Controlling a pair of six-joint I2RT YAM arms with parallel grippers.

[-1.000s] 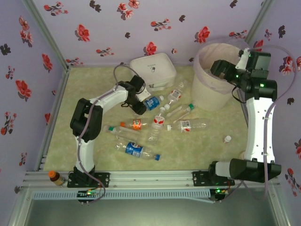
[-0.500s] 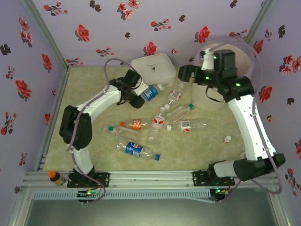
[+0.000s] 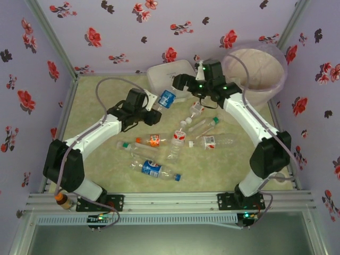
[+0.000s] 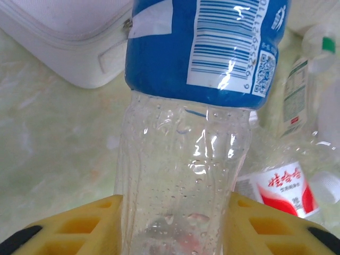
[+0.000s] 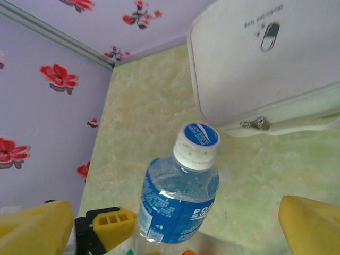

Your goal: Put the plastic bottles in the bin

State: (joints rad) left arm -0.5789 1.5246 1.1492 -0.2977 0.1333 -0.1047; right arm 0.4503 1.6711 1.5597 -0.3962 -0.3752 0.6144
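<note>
The left gripper (image 3: 154,103) is clamped on the clear lower body of a blue-labelled clear plastic bottle (image 3: 167,99), with its yellow fingers (image 4: 79,226) pressed against both sides. The bottle is off the table and tilted. Its blue-and-white cap points toward the flat white zippered box (image 3: 169,76) at the back wall and sits just short of the box's near edge.

The right gripper (image 3: 180,83) hangs over that same edge with its jaws spread wide, holding nothing (from the right wrist, the cap sits between its two yellow fingers but apart from both).

The large round white bin lined with a pinkish plastic bag (image 3: 260,74) stands in the far right corner, close to both walls, its mouth open. The right arm passes across its lower left side in the overhead view.

Other clear plastic bottles (image 3: 179,137) lie scattered in the middle of the pale marbled tabletop (image 3: 212,170), between the two arms. Bare tabletop shows along the left wall and in the near right quarter. A small amber bottle with an orange cap (image 3: 62,200) stands at the near left corner, on the rail.
</note>
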